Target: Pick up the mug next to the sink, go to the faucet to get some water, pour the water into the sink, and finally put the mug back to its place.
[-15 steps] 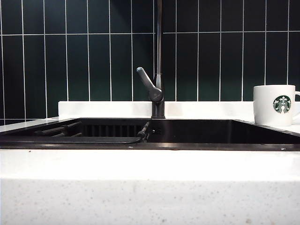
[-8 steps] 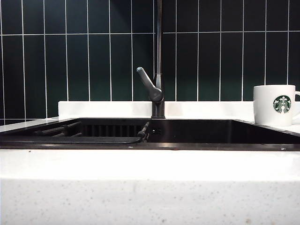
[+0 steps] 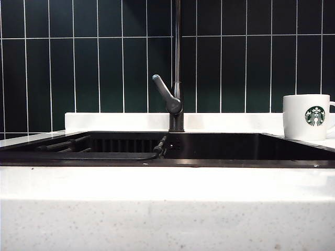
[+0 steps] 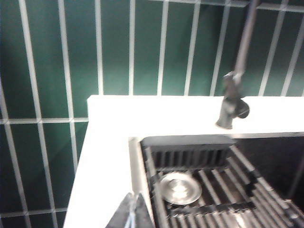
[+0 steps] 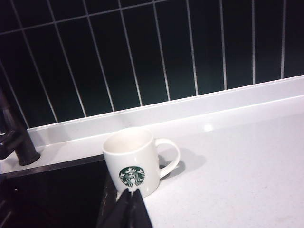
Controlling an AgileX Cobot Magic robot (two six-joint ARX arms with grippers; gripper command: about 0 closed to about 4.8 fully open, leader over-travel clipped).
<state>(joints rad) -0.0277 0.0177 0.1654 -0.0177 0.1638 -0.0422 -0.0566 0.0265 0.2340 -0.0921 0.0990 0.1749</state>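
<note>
Sink [image 3: 251,149] was the biggest item: wide dark basin set in a white speckled counter [image 3: 167,209], slatted rack [image 4: 213,190] and a round metal drain cover [image 4: 179,188] on the left side. Dark green tiled wall [image 3: 78,63] behind. Faucet [image 3: 177,99] stood at the back rim, mid-sink, straight pipe going up out of frame, lever angled up to the left.

Mug [image 5: 137,164] sat upright on the counter just beside the sink's right edge, handle pointing away from the basin, looked empty from above. Nothing was touching it.

Left gripper [image 4: 132,213] hovered over the counter at the sink's left corner, fingers together, nothing held. Right gripper [image 5: 129,209] was near the mug on the near side, aimed at it, fingers together too, clear of it as far as I could tell. Neither arm showed in the exterior view.

Handling guess: glazed ceramic, so rigid, slick, moderately heavy, would chip if knocked on the metal rim. Best hold probably pinching the wall at the lip or the handle loop; jaws must open first.

Only marking: round green-and-white Starbucks siren logo [image 3: 314,116], no readable text.
</note>
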